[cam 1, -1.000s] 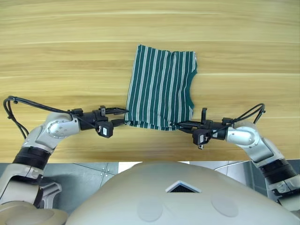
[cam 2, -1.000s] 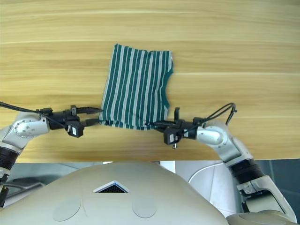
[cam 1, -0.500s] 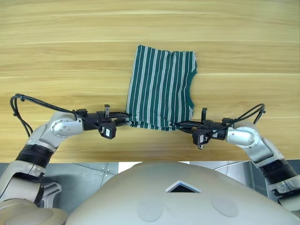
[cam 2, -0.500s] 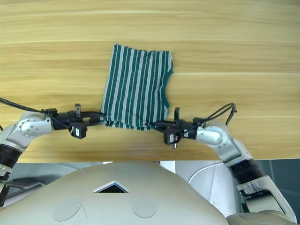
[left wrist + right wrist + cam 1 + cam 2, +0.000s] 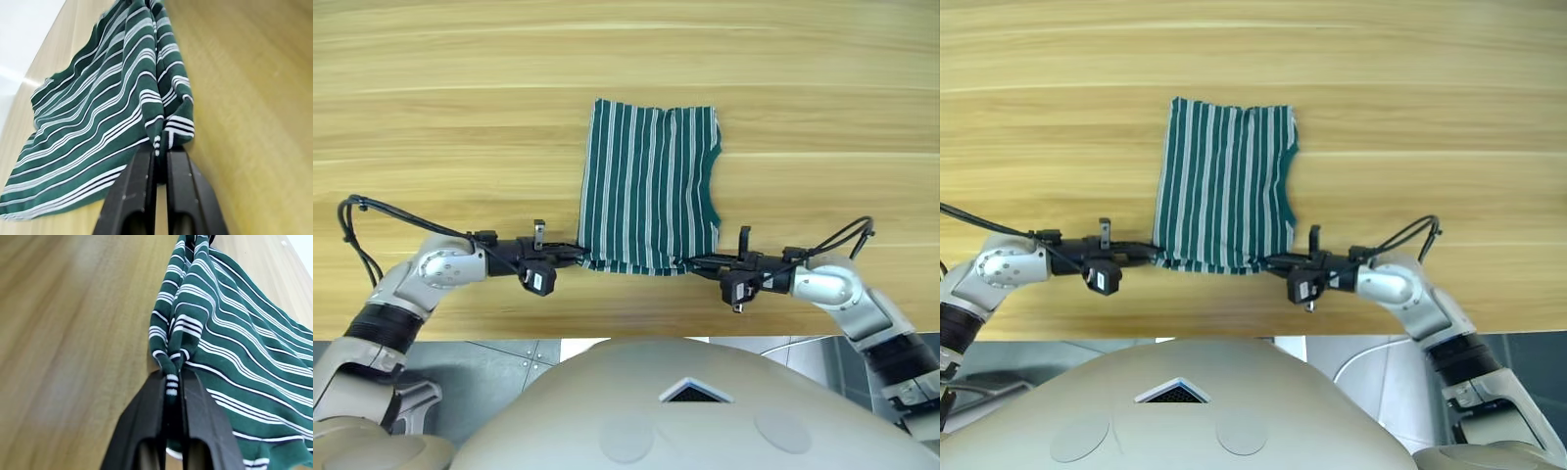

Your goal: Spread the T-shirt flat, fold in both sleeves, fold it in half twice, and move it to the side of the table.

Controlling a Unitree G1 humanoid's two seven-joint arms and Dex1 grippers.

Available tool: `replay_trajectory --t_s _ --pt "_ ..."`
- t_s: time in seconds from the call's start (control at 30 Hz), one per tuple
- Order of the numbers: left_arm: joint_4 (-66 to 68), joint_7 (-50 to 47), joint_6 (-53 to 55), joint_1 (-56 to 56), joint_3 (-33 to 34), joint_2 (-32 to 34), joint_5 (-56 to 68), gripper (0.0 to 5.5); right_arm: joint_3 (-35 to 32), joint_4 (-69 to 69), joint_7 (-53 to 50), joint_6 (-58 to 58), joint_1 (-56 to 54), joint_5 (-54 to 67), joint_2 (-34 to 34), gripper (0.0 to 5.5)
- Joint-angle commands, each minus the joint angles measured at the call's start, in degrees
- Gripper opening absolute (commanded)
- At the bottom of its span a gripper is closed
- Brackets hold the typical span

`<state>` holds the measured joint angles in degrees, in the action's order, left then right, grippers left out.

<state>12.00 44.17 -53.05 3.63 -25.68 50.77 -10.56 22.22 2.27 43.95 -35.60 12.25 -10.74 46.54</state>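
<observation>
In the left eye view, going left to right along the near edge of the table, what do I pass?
Black left gripper, clamped on the shirt's near-left corner → green and white striped T-shirt → black right gripper, clamped on its near-right corner.

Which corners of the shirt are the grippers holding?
The shirt's two near corners: left gripper on one, right gripper on the other. The far corners lie free.
</observation>
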Motion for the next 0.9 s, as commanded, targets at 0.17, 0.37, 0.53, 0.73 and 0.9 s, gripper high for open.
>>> replay_trajectory --t_s 0.17,0.37,0.53,0.73,0.9 --pt "-6.62 6.21 1.63 5.26 -3.86 1.95 6.18 0.09 -2.93 4.85 6.94 -2.65 5.48 9.10 9.48 0.16" --pt "-11.81 9.88 3.91 8.21 -6.10 2.17 11.53 0.09 -2.61 7.20 11.84 -6.00 9.36 15.66 13.98 0.16" --pt "-12.43 11.92 3.25 10.75 -6.52 2.93 14.49 0.09 -2.76 9.47 13.85 -8.32 12.56 18.31 16.11 0.16" --pt "-8.95 9.36 3.65 8.94 -3.40 0.33 10.48 0.09 -5.32 8.10 10.10 -4.89 8.49 17.05 11.32 0.13" --pt "-11.34 8.73 4.68 9.80 -1.54 0.58 13.11 0.09 -7.95 8.02 7.55 -2.42 6.21 16.14 8.88 0.13"
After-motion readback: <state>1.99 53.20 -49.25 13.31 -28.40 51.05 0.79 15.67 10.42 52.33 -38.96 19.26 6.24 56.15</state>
